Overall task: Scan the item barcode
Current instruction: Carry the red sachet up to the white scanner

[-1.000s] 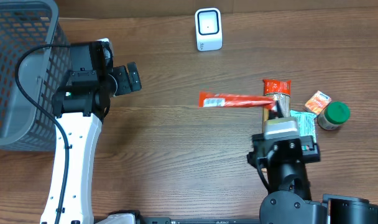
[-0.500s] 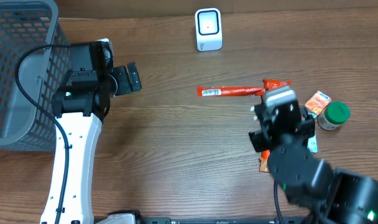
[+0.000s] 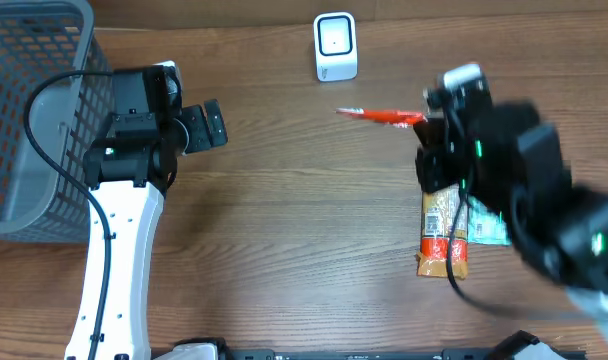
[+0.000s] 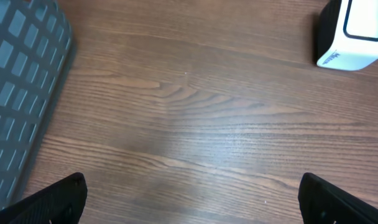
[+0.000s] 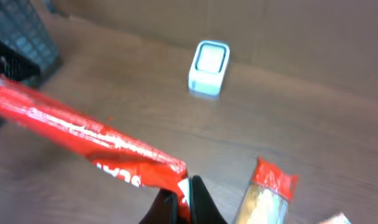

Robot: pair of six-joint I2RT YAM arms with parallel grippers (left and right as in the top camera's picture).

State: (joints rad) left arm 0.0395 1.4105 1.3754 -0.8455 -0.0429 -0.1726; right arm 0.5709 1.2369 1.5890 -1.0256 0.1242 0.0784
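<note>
A long red snack packet (image 5: 83, 134) hangs above the table with my right gripper (image 5: 183, 200) shut on its right end. In the overhead view the packet (image 3: 379, 116) points left, a little in front and to the right of the white barcode scanner (image 3: 335, 47). The raised right gripper (image 3: 427, 120) is blurred there. The right wrist view has the scanner (image 5: 209, 68) ahead, beyond the packet. My left gripper (image 3: 206, 126) rests at the left, open and holding nothing, its fingertips (image 4: 52, 202) wide apart over bare wood, with the scanner (image 4: 357, 34) at the top right.
A grey mesh basket (image 3: 24, 110) fills the far left corner beside the left arm. A clear packet with red ends (image 3: 444, 235) lies on the table under the right arm, next to a pale green packet (image 3: 489, 228).
My right arm has risen and carried the red packet toward the back of the table, nearer the scanner. It now covers the small items at the right. The left arm has not moved.
</note>
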